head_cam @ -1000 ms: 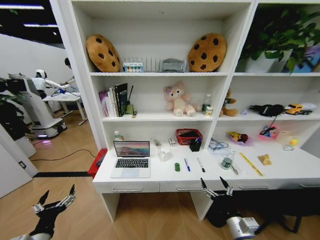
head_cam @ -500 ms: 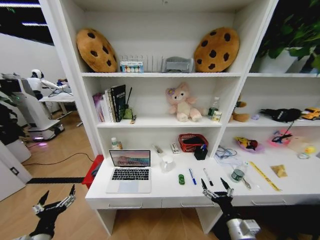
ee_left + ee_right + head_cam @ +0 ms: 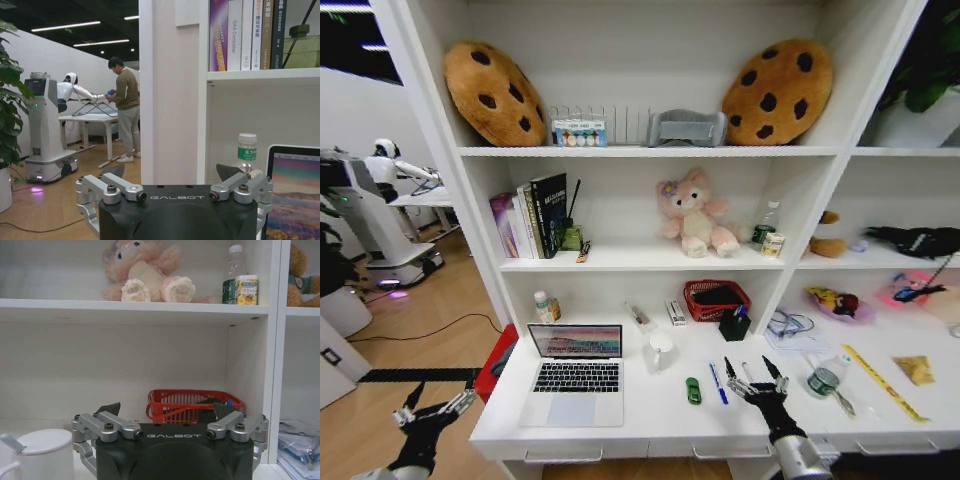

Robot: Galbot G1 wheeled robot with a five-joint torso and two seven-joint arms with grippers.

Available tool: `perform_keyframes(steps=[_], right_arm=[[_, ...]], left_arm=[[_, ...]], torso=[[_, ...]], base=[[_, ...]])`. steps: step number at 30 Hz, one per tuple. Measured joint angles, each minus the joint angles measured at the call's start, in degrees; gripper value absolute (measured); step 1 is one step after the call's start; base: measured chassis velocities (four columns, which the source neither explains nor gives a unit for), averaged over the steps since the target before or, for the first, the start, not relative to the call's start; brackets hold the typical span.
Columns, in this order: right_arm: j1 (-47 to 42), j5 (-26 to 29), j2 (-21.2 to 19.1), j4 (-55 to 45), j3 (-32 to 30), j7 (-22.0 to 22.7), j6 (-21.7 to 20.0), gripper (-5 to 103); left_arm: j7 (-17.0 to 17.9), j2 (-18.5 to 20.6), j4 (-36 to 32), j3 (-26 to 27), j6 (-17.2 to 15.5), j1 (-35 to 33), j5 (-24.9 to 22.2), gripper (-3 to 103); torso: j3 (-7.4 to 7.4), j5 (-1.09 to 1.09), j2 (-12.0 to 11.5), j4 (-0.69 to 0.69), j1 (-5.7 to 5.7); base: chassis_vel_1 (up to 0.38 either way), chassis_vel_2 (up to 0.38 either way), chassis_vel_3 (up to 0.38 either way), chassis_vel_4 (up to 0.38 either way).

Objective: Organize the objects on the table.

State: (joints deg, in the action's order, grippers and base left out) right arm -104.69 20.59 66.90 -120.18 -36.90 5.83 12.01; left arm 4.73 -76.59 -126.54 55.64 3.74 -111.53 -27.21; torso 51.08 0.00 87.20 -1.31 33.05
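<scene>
On the white table (image 3: 650, 425) an open silver laptop (image 3: 575, 385) stands at the left, its lit screen edge (image 3: 295, 195) also in the left wrist view. To its right lie a tiny green toy car (image 3: 694, 391) and a blue pen (image 3: 717, 383). The black marker (image 3: 744, 371) lies beside the pen, partly behind my right gripper (image 3: 750, 368). That gripper is open and empty over the table's front edge (image 3: 166, 410). My left gripper (image 3: 438, 398) hangs open and empty left of the table, higher than its top (image 3: 172, 172).
A white mug (image 3: 661, 350) (image 3: 42, 450), a red basket (image 3: 717, 298) (image 3: 192, 405) and a black pen holder (image 3: 734, 326) stand behind the small items. A bottle (image 3: 827, 378) and a yellow ruler (image 3: 883, 382) lie to the right. Shelves rise above the table.
The head camera has come closer to the table, so everything looks larger and lower. My right gripper now reaches over the table's front edge beside the pen and marker. Both grippers stay open.
</scene>
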Motion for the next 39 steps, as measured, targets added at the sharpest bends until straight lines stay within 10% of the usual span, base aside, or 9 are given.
perform_keyframes(steps=[10, 17, 27, 39], right_arm=[[-0.31, -0.73, 0.56, 0.58, -0.10, -0.31, 1.20, 100], [1.39, 0.79, 0.06, 2.92, 0.19, -0.16, 1.88, 100], [-0.18, 1.80, 3.25, 5.34, -2.16, -0.15, 3.99, 100], [-2.03, -0.16, 7.12, 3.31, -3.74, -0.01, 4.13, 100]], left_arm=[[0.59, 0.35, 0.15, -0.37, -0.79, 0.31, -0.17, 100], [0.78, 9.90, -3.86, 0.09, -4.89, -1.34, 0.81, 93], [1.18, 40.82, -5.69, 2.87, -8.83, -5.62, -6.53, 50], [0.77, 62.41, 3.47, 0.82, -9.41, -1.13, -15.79, 11]], torso=[[0.01, 0.00, -0.01, 0.01, 0.04], [-0.01, 0.01, 0.01, 0.00, -0.04], [0.00, -0.01, 0.01, -0.03, 0.00], [0.00, -0.01, 0.00, -0.01, 0.01]], base=[[-0.134, 0.139, 0.131, -0.130], [-0.011, 0.007, 0.010, -0.007], [0.013, -0.003, -0.004, 0.006], [0.000, 0.000, 0.000, 0.000]])
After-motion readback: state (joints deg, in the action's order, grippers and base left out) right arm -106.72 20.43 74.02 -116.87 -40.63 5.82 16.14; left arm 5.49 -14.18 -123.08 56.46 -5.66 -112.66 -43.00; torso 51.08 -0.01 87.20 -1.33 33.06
